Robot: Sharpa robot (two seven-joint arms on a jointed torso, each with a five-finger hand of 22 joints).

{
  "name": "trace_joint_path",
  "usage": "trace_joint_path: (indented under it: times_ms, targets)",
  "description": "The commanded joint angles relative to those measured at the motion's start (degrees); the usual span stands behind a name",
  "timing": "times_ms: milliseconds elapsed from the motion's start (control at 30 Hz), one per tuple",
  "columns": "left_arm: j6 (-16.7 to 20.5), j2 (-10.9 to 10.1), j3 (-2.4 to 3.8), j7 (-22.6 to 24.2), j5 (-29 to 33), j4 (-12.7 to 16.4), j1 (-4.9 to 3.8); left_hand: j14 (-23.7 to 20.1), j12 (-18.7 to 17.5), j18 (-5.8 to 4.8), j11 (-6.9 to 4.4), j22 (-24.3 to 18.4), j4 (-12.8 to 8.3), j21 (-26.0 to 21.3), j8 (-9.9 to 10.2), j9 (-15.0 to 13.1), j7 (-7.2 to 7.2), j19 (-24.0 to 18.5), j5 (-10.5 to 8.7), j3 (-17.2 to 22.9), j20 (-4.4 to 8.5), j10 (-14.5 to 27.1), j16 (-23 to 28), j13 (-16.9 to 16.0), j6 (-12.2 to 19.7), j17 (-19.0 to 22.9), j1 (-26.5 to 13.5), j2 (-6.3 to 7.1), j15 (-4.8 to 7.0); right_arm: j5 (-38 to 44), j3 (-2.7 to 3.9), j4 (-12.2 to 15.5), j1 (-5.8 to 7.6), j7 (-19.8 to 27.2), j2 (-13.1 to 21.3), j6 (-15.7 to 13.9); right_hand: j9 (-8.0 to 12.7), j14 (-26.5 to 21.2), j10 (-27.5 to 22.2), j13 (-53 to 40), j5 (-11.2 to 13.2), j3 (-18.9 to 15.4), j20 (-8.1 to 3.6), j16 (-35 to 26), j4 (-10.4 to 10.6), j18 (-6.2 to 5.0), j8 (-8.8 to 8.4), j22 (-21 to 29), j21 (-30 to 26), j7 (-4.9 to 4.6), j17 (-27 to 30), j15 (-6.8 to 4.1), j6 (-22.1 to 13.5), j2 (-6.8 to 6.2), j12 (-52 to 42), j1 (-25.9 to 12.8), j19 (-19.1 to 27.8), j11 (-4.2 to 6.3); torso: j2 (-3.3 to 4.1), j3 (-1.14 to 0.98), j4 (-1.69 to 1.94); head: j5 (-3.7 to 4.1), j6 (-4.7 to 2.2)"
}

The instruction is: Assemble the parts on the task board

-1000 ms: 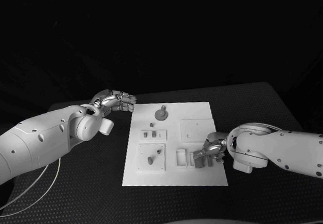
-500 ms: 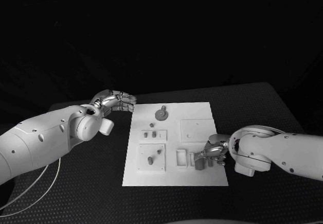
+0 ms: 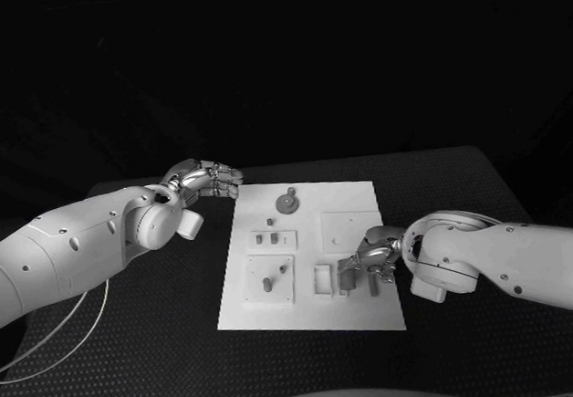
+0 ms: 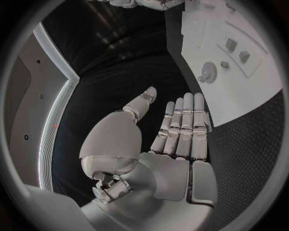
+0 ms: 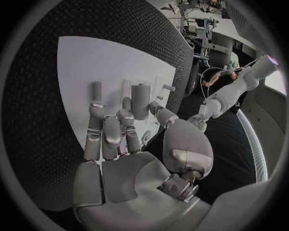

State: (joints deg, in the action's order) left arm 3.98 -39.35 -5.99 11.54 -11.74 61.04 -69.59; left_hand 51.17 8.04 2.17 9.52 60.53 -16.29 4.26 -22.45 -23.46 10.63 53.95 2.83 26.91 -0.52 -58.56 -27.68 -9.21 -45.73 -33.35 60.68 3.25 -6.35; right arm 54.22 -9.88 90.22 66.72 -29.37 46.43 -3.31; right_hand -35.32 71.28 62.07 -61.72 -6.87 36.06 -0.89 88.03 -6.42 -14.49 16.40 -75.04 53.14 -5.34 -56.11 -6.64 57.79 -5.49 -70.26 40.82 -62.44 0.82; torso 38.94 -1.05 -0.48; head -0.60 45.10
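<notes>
Reaching over the task board (image 3: 361, 317), the right hand (image 3: 368, 264) curls its fingers around a grey peg (image 5: 140, 101); firm hold is unclear, so it should close gently.

The left hand (image 3: 204, 180) holds nothing, fingers straight.

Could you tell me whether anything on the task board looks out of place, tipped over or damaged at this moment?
Nothing stands out. The task board lies flat on the table, and its parts sit on it with none visibly tipped or broken. The right hand is over the parts at the board's near right; the left hand stays off its far left corner.
</notes>
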Motion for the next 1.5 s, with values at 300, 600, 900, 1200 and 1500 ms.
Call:
trace_joint_path:
  times_ms: [300,600,900,1200,1500]
  targets:
    - [-0.88,0.30,0.03,0.29,0.36,0.08,-0.05,0.01,0.38,1.18,-0.02,-0.02,0.40,-0.24,-0.25,0.09,0.17,-0.16,0.28,0.02,-0.45,-0.41,0.42,0.09,-0.27,-0.13,-0.60,0.02,-0.36,-2.28,-0.03,-3.44,0.02,0.16,-4.38,1.50,0.06,0.06,0.12,0.14,0.17,0.02,-0.27,0.10,-0.40,-0.51,0.14,-0.95,0.36,-0.08,0.52,-0.14,0.35,0.06,-0.19,-0.70,-0.02,0.07,0.01,-0.01,0.02,-0.18,0.01]
    - [-1.04,0.36,0.03,0.28,0.36,-0.07,-0.04,0.01,0.40,1.18,-0.02,-0.01,0.40,-0.24,-0.26,0.11,0.17,-0.17,0.28,0.04,-0.45,-0.41,0.46,0.12,-0.27,-0.16,-0.64,0.00,-0.36,-2.62,-0.06,-4.38,-0.26,0.62,-6.12,1.92,0.12,-0.11,0.02,0.18,0.15,0.13,-0.27,0.03,-0.51,-0.51,0.04,-0.94,0.33,-0.10,0.70,-0.14,0.29,0.07,-0.14,-0.88,0.05,0.06,0.01,0.00,0.01,-0.41,0.14]
    - [-1.09,0.28,0.03,0.18,0.36,0.01,-0.05,0.01,0.41,1.18,-0.02,-0.01,0.40,-0.24,-0.27,0.13,0.17,-0.19,0.27,0.06,-0.46,-0.42,0.50,0.15,-0.27,-0.20,-0.67,-0.01,-0.37,-2.54,-0.08,-4.94,-0.45,0.55,-6.52,3.05,0.16,-0.30,-0.06,0.19,0.16,0.19,-0.27,0.00,-0.68,-0.51,-0.04,-0.94,0.32,-0.12,0.95,-0.13,0.22,0.01,-0.11,-0.93,0.11,0.03,0.01,0.01,-0.02,-0.56,0.25]
    - [-1.14,0.25,0.02,0.13,0.37,0.06,-0.05,0.00,0.41,1.18,-0.02,-0.01,0.41,-0.24,-0.27,0.15,0.17,-0.20,0.27,0.07,-0.47,-0.41,0.54,0.18,-0.26,-0.24,-0.72,0.01,-0.37,-2.09,-0.09,-5.61,-0.62,0.85,-6.97,2.95,0.30,-0.78,-0.40,0.23,0.16,0.34,-0.15,-0.12,-0.36,-0.51,-0.30,-0.90,0.21,-0.24,1.38,-0.03,0.05,-0.70,-0.02,-1.89,0.29,-0.08,0.02,0.01,-0.03,-0.61,0.28]
    - [-1.14,0.23,0.02,0.08,0.37,0.08,-0.05,0.00,0.42,1.18,-0.02,-0.01,0.41,-0.24,-0.28,0.17,0.18,-0.21,0.27,0.08,-0.47,-0.41,0.58,0.21,-0.25,-0.27,-0.76,0.01,-0.38,-1.59,-0.13,-5.99,-0.81,0.87,-7.39,2.88,0.38,-1.18,-0.59,0.25,0.15,0.73,-0.13,-0.18,0.07,-0.51,-0.47,-0.89,0.16,-0.29,1.84,0.00,-0.06,-1.55,0.01,-2.30,0.36,-0.13,0.04,0.00,-0.04,-0.62,0.35]
